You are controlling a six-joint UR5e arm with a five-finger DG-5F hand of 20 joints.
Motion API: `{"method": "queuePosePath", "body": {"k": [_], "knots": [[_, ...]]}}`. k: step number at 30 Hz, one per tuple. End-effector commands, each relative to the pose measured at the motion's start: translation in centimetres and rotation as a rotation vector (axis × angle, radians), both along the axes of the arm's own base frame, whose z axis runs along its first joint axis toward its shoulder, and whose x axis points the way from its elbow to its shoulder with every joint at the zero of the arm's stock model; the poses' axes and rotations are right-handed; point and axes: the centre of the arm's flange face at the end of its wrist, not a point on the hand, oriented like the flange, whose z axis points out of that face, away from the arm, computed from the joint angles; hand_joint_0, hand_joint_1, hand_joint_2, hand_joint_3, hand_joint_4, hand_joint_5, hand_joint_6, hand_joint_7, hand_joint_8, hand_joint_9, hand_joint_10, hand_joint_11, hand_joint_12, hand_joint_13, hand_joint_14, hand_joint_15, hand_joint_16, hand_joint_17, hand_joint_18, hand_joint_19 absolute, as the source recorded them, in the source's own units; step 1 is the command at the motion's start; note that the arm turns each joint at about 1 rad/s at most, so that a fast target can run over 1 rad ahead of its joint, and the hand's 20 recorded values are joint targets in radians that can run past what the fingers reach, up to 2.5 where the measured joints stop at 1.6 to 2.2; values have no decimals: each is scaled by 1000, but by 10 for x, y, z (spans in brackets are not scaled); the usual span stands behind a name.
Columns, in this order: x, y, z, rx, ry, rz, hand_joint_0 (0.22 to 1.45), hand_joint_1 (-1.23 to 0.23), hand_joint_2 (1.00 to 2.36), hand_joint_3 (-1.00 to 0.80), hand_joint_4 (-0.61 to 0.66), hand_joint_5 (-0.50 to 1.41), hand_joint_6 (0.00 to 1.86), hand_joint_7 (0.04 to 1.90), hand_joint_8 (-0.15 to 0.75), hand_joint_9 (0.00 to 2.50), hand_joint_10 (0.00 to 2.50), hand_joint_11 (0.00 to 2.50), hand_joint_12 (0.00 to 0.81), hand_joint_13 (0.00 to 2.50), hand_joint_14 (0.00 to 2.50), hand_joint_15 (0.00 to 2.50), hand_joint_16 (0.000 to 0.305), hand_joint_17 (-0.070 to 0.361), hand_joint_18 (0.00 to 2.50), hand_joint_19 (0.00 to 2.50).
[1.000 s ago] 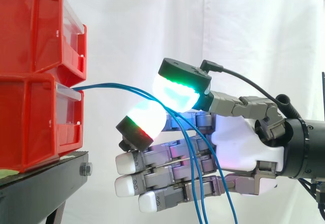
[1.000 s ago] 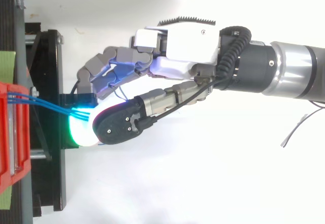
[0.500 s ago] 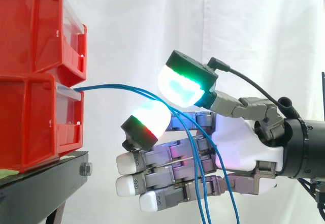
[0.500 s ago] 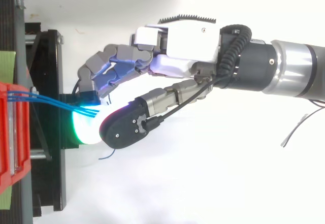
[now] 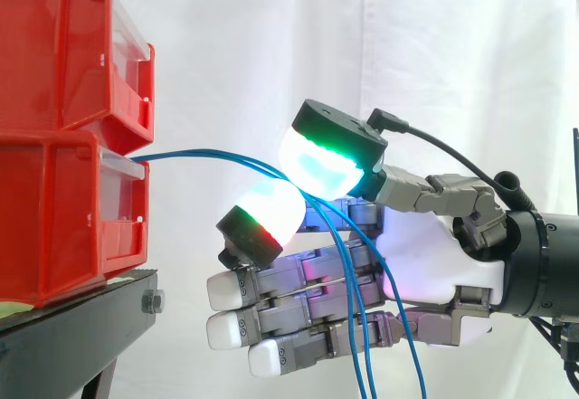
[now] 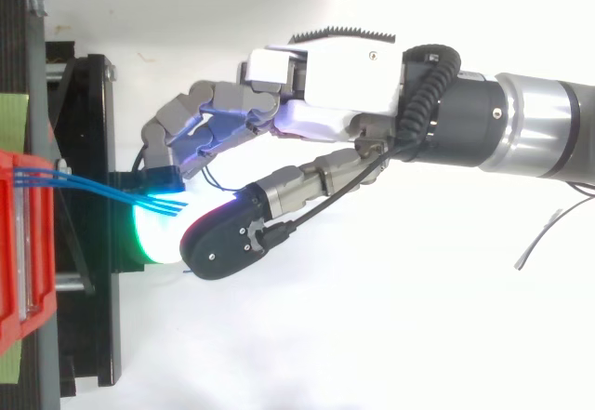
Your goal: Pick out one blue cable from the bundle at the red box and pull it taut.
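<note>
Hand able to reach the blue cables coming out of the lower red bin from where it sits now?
Probably yes. The blue cables span open air from the lower red bin to the hand, nothing between, and already cross it. Several strands lie close together, so isolating one looks harder.

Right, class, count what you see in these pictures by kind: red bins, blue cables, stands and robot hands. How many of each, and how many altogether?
red bins: 2
blue cables: 3
black stand: 1
robot hand: 1
Total: 7
</note>
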Motion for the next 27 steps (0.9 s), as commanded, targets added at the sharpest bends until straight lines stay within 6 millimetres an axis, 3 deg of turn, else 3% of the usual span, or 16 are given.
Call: {"method": "queuePosePath", "body": {"k": [1,5,10,15,27], "knots": [[0,0,0,-6,0,-1,618,-721,1018,-298,-22,-191,934,1009,247,612,17,487,311,552,13,346,39,87,487,407],[0,0,0,-6,0,-1,615,-717,1012,-375,22,-194,932,972,245,606,17,486,310,551,13,342,39,87,489,417],[0,0,0,-6,3,-1,571,-525,1001,-492,42,-187,921,944,258,642,17,487,313,558,13,346,40,90,489,444],[0,0,0,-6,1,-1,583,-473,1004,-452,41,-178,914,985,266,668,19,489,317,566,13,354,40,89,484,458],[0,0,1,-6,-2,-1,577,-647,1025,-169,28,-175,939,1033,273,666,17,498,316,580,13,359,40,89,518,428]]}}
